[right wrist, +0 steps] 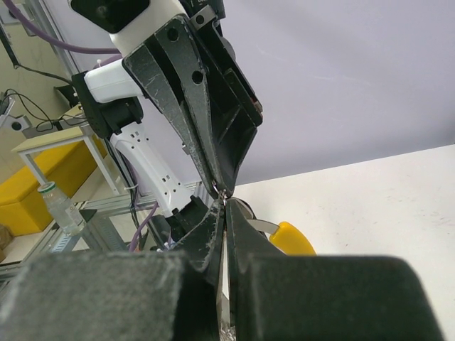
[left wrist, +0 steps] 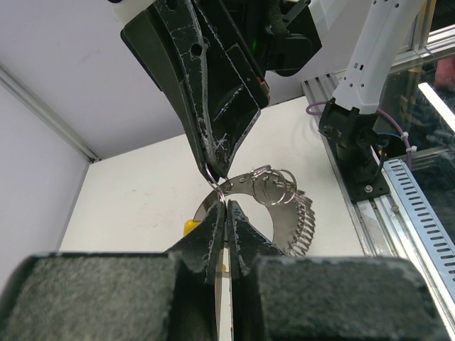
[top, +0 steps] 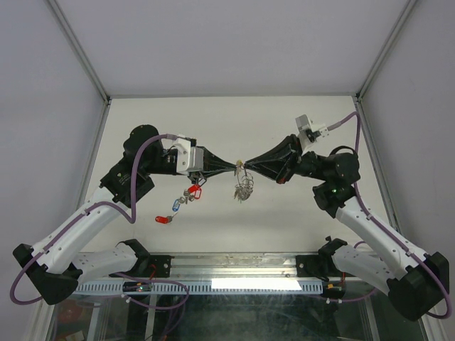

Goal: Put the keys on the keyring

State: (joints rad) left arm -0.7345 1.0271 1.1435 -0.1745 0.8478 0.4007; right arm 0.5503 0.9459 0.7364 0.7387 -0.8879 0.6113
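Observation:
Both grippers meet tip to tip above the middle of the table. My left gripper (top: 234, 167) (left wrist: 226, 207) is shut on the thin wire keyring (left wrist: 220, 190), and my right gripper (top: 245, 168) (right wrist: 225, 204) is shut on the same keyring (right wrist: 225, 192) from the other side. Under the pinch hangs a bunch of silver rings and metal pieces (top: 244, 189) (left wrist: 284, 202) with a yellow tag (left wrist: 190, 227) (right wrist: 291, 239). Keys lie on the table below the left gripper: one with a red tag (top: 195, 192), one with a blue tag (top: 175, 206), another with a red tag (top: 162, 220).
White walls and metal posts (top: 78, 50) enclose the table (top: 234, 117) on three sides. The arm bases and a metal rail (top: 234, 273) run along the near edge.

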